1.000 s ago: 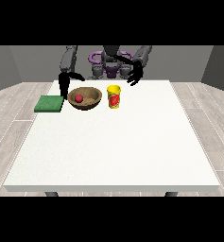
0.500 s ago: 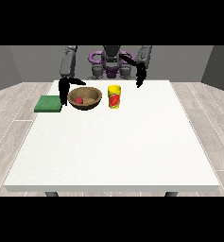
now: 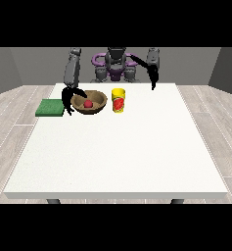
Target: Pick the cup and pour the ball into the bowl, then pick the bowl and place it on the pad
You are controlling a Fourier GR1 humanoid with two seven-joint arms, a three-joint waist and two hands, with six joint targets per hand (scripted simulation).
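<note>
The ball [image 3: 88, 104] is already held in the bowl [image 3: 89, 102], right of the pad [image 3: 50, 108]. The hand at the view's left [image 3: 68, 99] is curled at the bowl's left rim, apparently for lifting; actual grip cannot be told. The cup [image 3: 118, 100] is left upright, just right.

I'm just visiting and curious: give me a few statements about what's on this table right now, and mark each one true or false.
1. The red ball lies inside the brown bowl. True.
2. The bowl already sits on the green pad. False: it stands on the table, beside the pad.
3. The yellow cup stands upright beside the bowl. True.
4. The robot hand at the view's right is holding the cup. False: it hangs apart from it, holding nothing.
5. The robot hand at the view's left is at the bowl's rim. True.
</note>
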